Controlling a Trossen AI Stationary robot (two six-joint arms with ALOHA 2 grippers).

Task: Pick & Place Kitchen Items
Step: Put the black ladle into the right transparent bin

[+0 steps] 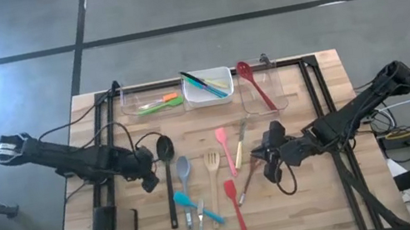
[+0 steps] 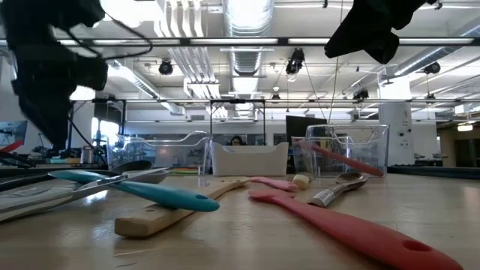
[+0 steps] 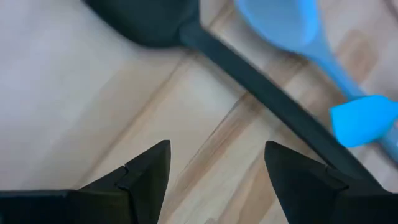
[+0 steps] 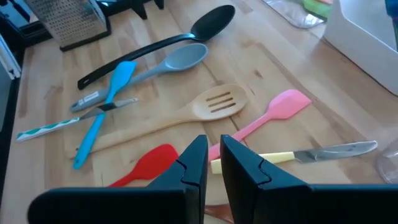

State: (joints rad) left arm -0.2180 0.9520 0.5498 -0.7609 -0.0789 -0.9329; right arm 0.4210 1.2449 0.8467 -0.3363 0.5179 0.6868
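Several utensils lie flat on the wooden table (image 1: 322, 204): a black ladle (image 1: 167, 168), a grey spoon (image 1: 183, 172), a wooden fork (image 1: 213, 173), a pink spatula (image 1: 225, 147), a knife (image 1: 240, 141), a red spatula (image 1: 235, 203) and a teal spatula (image 1: 191, 204). My left gripper (image 1: 149, 181) is open and empty, above the table just left of the ladle's handle (image 3: 261, 87). My right gripper (image 1: 266, 155) is shut and empty, raised over the table right of the knife (image 4: 323, 152) and the pink spatula (image 4: 283, 104).
At the far edge stand a clear tub (image 1: 150, 99) with green and orange utensils, a white tub (image 1: 208, 85) with several utensils, and a clear tub (image 1: 261, 88) with a red spoon. A dark grater (image 1: 123, 227) lies at the near left.
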